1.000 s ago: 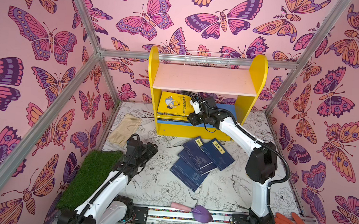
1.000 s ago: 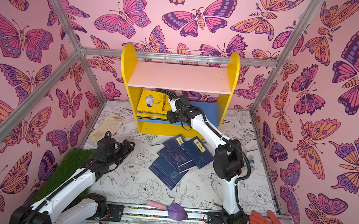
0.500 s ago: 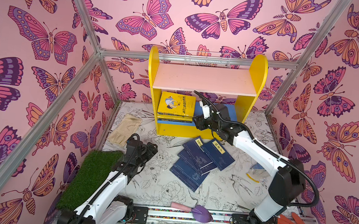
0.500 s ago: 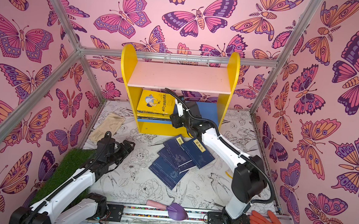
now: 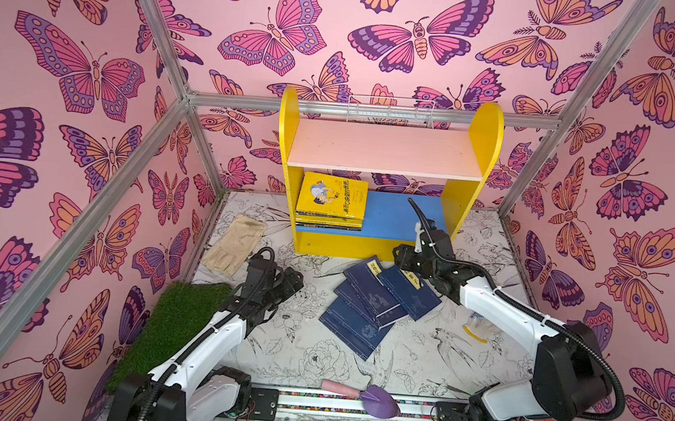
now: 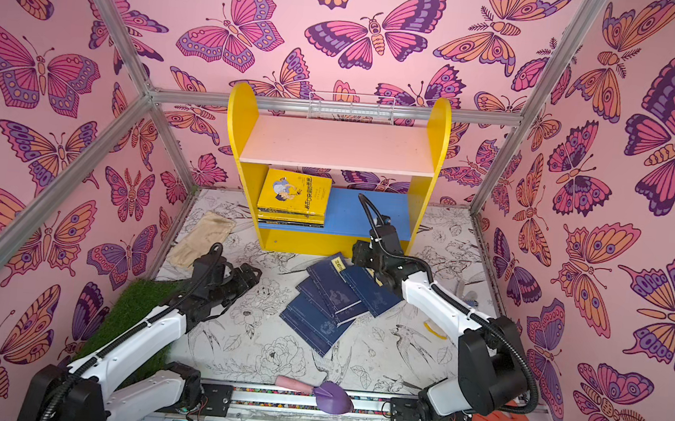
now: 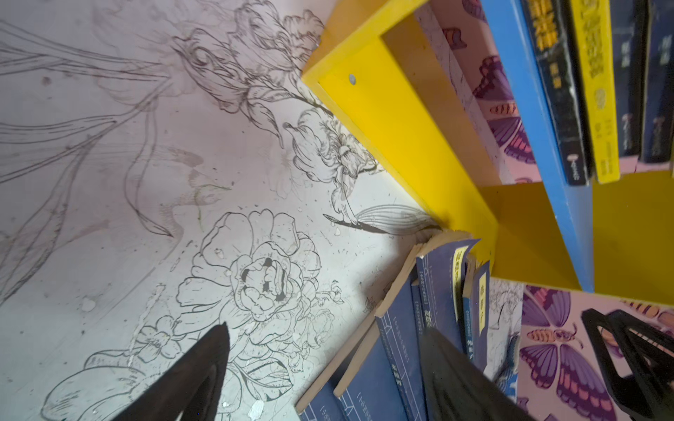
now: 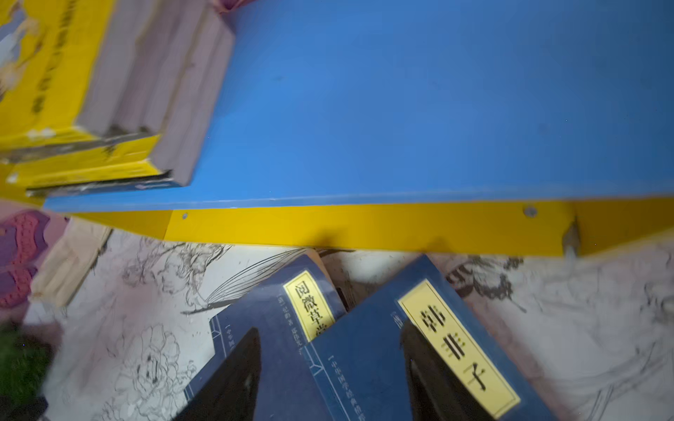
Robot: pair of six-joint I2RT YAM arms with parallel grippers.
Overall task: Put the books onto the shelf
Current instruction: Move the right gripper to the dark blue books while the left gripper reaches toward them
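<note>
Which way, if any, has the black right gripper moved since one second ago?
Yes. The right gripper backed off the blue lower board of the yellow shelf toward the robot's base; it is now over the navy paperbacks.

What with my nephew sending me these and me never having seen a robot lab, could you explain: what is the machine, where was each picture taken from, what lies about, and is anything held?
These are two white-and-black robot arms mounted at the near edge of a table printed with flower drawings. Two pictures look down on the whole scene from above, side by side; the other two come from a small camera on each arm's wrist. At the back stands a yellow shelf; a stack of books topped by a yellow one lies on its blue lower board. Several navy books lie fanned on the table before it. The right hand hangs open over them; the left hand is open too. Nothing is held.
</note>
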